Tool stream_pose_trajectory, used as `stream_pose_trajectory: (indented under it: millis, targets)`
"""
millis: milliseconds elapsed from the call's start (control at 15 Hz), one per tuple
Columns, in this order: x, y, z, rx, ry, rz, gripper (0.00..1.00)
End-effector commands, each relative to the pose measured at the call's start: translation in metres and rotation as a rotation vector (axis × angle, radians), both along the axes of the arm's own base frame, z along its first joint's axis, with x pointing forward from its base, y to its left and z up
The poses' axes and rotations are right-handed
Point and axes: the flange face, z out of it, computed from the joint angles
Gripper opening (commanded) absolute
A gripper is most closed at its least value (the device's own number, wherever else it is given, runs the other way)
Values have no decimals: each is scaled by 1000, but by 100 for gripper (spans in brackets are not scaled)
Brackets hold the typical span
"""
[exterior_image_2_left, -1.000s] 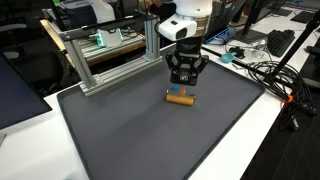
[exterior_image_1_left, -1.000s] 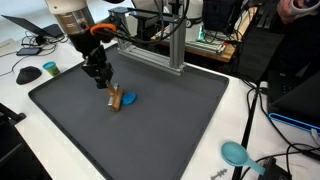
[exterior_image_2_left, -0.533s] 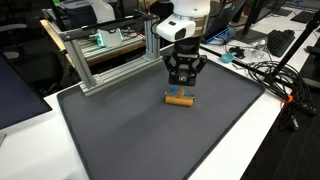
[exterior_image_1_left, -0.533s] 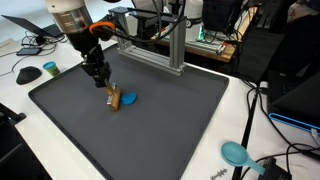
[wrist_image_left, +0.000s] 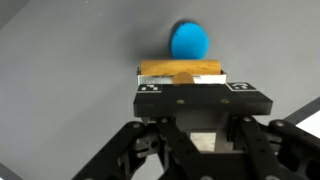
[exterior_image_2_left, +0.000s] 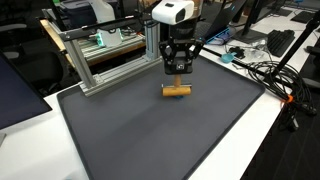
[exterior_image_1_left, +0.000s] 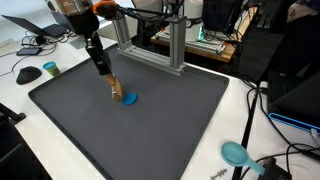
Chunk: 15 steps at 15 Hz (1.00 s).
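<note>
Pincer (exterior_image_1_left: pixel 105 75) higher with roller (exterior_image_1_left: pixel 115 89) (blue disc (exterior_image_1_left: pixel 131 99) near)

- The arm (exterior_image_1_left: pixel 66 8) is showing a smooth white and grey shell, rounded at the joint.
- An orange band (exterior_image_1_left: pixel 102 5) is ringing the wrist end; whether it is a ring or a cable is too small to tell.
- A white wrist housing (exterior_image_2_left: pixel 172 12) with rounded corners is capping the black part in an exterior view.
- The gripper (exterior_image_2_left: pixel 179 72) is showing a matte black, blocky body.
- In the wrist view, the fingers (wrist_image_left: pixel 245 97) are showing black faces.
- Small black-and-white square markings (wrist_image_left: pixel 150 88) are sitting at their outer corners.
- Black linkage bars (wrist_image_left: pixel 120 150) are forming an angular lattice.
</note>
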Motion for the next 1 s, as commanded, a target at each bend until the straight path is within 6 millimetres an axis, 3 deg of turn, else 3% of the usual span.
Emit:
stream_pose_trajectory:
  millis: [0, 533, 800, 867, 933]
  targets:
    - [-23, 19, 18, -19, 6, 169, 22]
    - [-42, 73, 14, -143, -93, 574, 22]
    - [-48, 78, 5, -109, -90, 657, 22]
    - [-38, 81, -4, -112, -62, 622, 22]
    - [-39, 81, -6, -111, -60, 625, 47]
